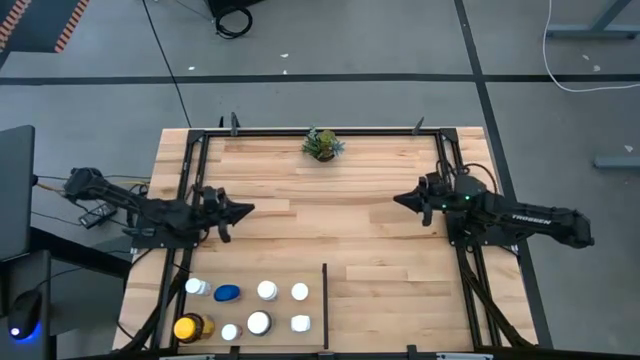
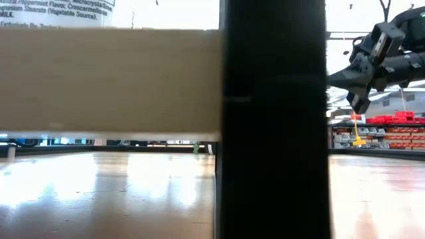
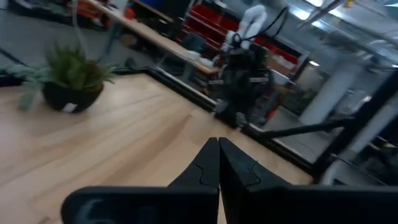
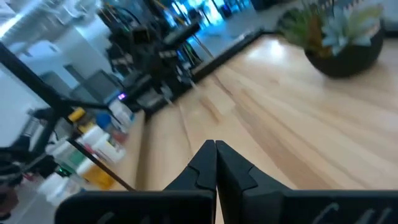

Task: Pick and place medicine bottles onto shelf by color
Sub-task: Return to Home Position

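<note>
Left pincer (image 1: 248,210) and right pincer (image 1: 397,200) (both closed, empty) hang well apart from medicine bottles (image 1: 267,291).

Mostly it's just a fat black post (image 2: 272,119) dead centre, with a pale wooden board (image 2: 109,79) running across the left. A bottle (image 2: 56,12) label peeks over the board. Shiny table (image 2: 106,192) below, right gripper (image 2: 342,79) hanging high on the right, red bins (image 2: 398,126) way behind.
</note>
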Controlling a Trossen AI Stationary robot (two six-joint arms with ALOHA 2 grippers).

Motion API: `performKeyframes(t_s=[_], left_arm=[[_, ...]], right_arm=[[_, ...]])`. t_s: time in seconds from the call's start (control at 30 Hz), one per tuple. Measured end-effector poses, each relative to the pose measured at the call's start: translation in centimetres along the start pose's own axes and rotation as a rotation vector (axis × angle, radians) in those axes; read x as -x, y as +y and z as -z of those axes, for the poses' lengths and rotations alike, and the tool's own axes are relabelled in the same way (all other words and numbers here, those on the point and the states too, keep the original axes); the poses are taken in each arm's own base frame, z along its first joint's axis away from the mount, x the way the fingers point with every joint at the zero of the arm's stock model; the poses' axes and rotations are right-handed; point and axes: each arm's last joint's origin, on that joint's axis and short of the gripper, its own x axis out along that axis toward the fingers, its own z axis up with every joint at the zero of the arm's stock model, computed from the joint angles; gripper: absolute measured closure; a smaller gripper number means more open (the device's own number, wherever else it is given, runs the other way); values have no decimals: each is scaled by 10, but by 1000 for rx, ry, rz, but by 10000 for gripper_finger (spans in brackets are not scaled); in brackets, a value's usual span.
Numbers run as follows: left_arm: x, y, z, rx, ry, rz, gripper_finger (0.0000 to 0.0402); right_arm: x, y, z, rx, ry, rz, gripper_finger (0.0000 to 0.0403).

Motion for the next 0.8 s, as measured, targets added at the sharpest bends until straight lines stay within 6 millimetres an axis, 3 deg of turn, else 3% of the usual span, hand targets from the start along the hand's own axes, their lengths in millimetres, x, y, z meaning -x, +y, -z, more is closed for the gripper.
performKeyframes(t_s=[0.3,0.47,0.8], left_arm=[[12,7,-11,-2,2,139,401],[15,14,-15,-41,-31,125,402],[13,17,-15,-72,-27,108,399]], right_arm=[[3,1,-3,81,-68,32,398],[4,-2,-4,108,-90,93,398],[5,-2,-7,110,-64,7,398]])
